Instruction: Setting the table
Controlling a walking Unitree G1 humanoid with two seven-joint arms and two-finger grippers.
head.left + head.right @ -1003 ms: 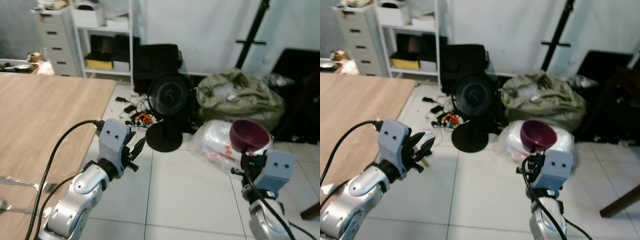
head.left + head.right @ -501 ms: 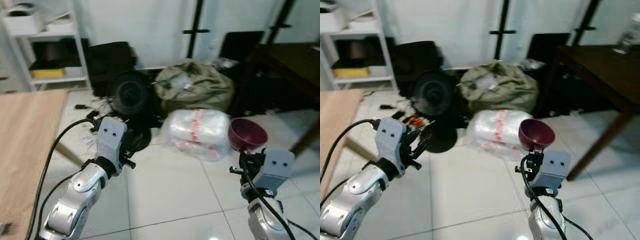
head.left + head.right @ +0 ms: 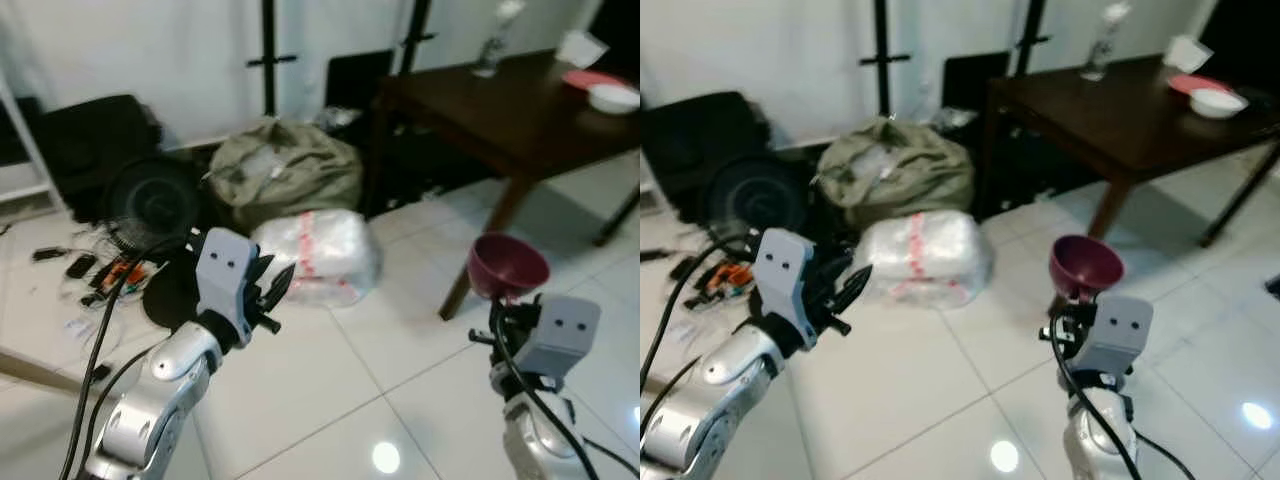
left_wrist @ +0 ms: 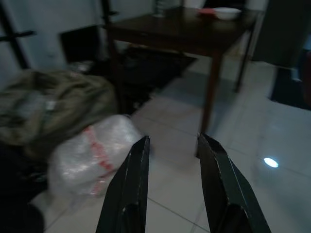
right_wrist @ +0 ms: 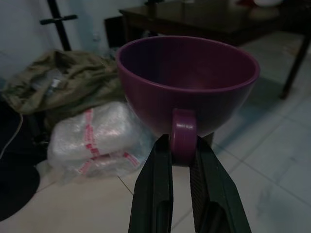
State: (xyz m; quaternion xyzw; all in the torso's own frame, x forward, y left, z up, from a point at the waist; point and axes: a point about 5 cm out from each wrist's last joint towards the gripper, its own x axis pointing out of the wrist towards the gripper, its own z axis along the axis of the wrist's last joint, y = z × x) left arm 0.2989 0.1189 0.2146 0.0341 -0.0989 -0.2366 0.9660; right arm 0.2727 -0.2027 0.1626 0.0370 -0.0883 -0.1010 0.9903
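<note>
A purple cup (image 5: 187, 82) is held upright by its handle, pinched between the two black fingers of the right hand (image 5: 183, 158), which is raised over the white tiled floor (image 3: 330, 400) on the robot's right. The left hand (image 4: 170, 145) is held up on the robot's left with its fingers parted and nothing between them. Beyond both hands, a clear plastic-wrapped bundle with red tape (image 3: 318, 253) is seen lying on the floor, and an olive-green bag (image 3: 280, 172) is slumped just behind it. To the left of these a black floor fan (image 3: 150, 205) is stood among loose cables. Farther off on the right, a dark wooden desk (image 3: 500, 105) is seen, with a white bowl (image 3: 612, 96) and a red plate (image 3: 585, 78) near its far corner and a clear bottle (image 3: 492, 40) standing toward its back edge.
</note>
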